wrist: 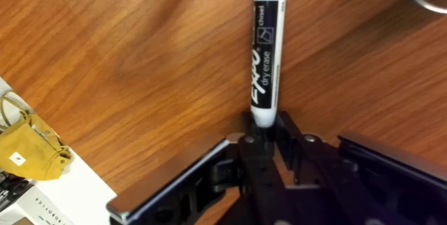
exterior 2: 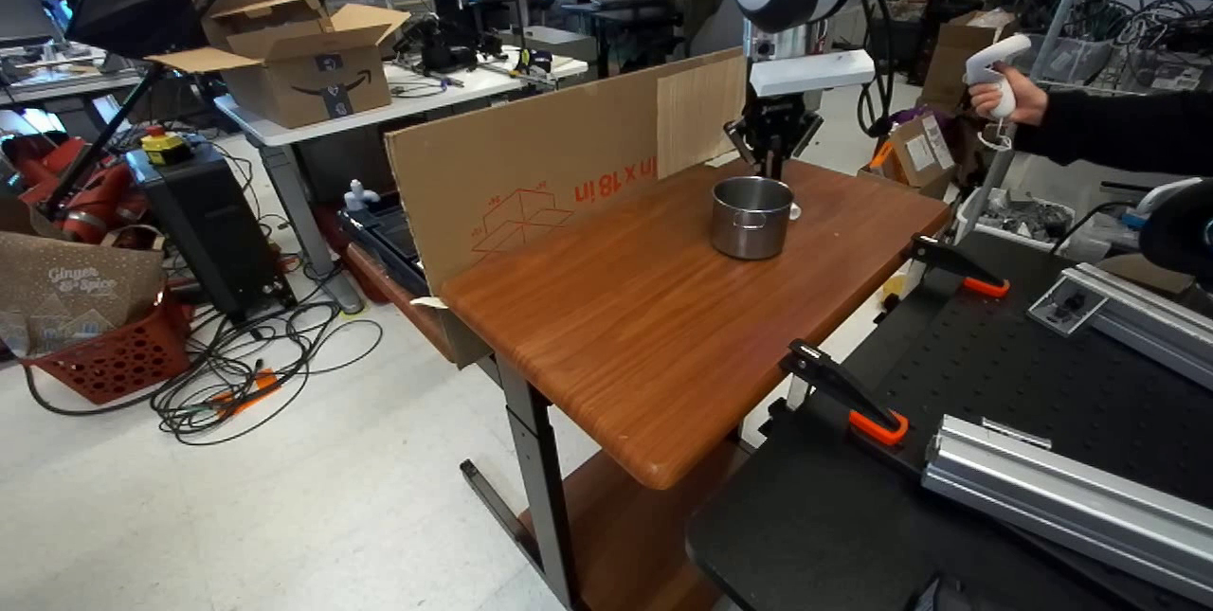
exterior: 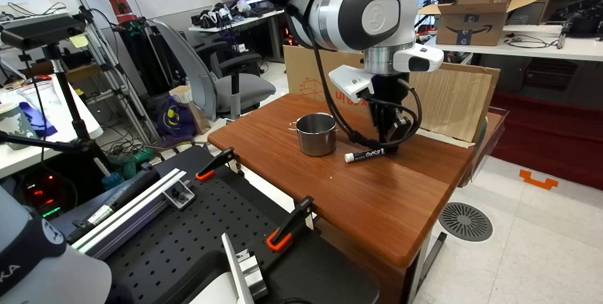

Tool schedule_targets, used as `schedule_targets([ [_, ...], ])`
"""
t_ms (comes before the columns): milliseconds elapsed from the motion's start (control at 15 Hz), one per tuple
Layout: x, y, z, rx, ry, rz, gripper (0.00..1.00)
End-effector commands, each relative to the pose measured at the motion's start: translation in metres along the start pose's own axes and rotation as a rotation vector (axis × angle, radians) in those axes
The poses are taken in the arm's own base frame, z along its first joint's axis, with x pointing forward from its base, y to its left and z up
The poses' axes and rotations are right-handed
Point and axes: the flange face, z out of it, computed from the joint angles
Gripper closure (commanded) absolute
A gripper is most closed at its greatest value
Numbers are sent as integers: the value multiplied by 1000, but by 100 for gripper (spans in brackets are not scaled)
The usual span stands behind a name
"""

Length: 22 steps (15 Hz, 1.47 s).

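Note:
A white EXPO dry-erase marker with a black label (wrist: 267, 54) lies on the brown wooden table (exterior: 330, 191). In the wrist view my gripper (wrist: 265, 122) is shut on its near end, a dark finger on either side; the tip of that end is hidden between them. An exterior view has the gripper (exterior: 388, 144) pointing down at table height, the marker (exterior: 365, 155) sticking out towards a steel pot (exterior: 317, 143). From another angle the pot (exterior 2: 749, 232) stands in front of the fingers, and little but the marker's white end (exterior 2: 794, 211) shows.
Behind the arm, a cardboard panel (exterior 2: 540, 194) stands along the table's edge. Black-and-orange clamps (exterior: 292, 221) grip the edge of a black perforated board (exterior: 202, 233). A person's hand (exterior 2: 1023, 95) holds a white controller. The pot's wire handle shows top right in the wrist view.

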Motion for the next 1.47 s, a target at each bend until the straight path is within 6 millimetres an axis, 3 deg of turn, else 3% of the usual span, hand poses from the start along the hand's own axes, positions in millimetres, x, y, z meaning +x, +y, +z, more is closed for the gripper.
schedule_targets([
  [0, -2, -3, -15, -3, 29, 4, 95],
  [133, -4, -6, -25, 1, 44, -3, 95],
  [400, -17, -15, -65, 3, 116, -29, 95],
  [733, -50, -33, -119, 4, 290, -81, 95],
  [933, -70, -41, -140, -2, 417, -105, 95],
  [1133, -85, -46, -150, -14, 509, -110, 95],
  [1400, -104, -56, -148, -24, 585, -99, 95],
])
